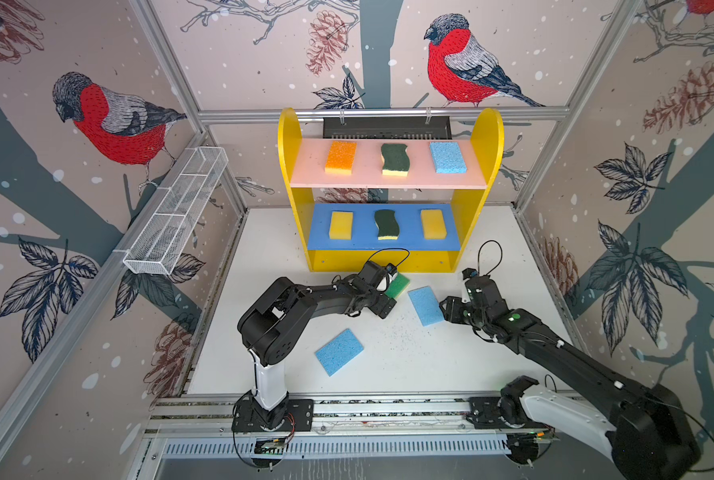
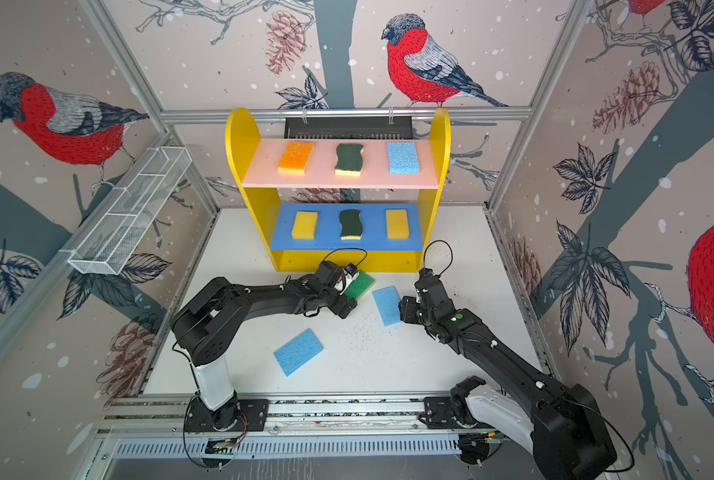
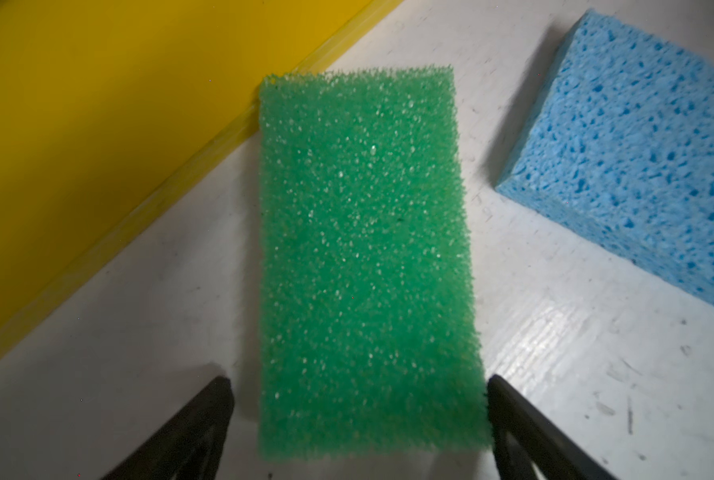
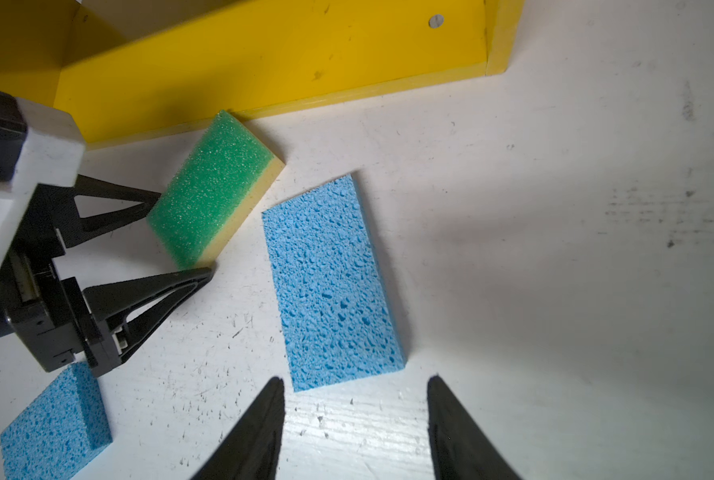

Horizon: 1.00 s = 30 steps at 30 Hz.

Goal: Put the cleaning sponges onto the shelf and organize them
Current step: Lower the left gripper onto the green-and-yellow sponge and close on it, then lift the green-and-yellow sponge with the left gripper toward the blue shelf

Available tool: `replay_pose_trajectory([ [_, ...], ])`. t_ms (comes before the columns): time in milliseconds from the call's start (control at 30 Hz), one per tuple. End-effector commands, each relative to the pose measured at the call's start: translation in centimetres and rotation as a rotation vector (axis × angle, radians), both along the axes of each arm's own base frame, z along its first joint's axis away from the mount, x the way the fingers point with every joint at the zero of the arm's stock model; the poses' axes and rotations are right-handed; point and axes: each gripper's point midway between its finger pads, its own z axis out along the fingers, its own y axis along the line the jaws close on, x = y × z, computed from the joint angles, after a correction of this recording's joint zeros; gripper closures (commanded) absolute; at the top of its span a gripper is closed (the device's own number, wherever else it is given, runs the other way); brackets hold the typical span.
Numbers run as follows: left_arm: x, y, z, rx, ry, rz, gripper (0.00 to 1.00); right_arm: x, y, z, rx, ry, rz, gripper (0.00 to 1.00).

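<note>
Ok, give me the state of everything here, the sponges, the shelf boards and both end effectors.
Green sponge: on the table, not gripped.
Blue sponge beside it: on the table, untouched.
Other blue sponge: on the table, untouched.
Pink board: holds three sponges.
Blue board: holds three more sponges.
Left end effector: open, straddling the green sponge.
Right end effector: open, at the blue sponge's end.

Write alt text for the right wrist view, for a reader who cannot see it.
A blue sponge lies flat on a white table, just ahead of the open right tool. Beside it, the open left tool straddles a green sponge near the yellow shelf base. A second blue sponge lies farther off.
</note>
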Motion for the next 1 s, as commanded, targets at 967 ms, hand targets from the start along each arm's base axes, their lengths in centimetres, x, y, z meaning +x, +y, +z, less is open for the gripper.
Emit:
replay_pose_trajectory([
  [967, -0.8, 3.1, -2.0, 0.019, 0.031, 0.203, 0.29, 0.0, 0.2, 0.2, 0.022, -0.005, -0.009, 0.44],
])
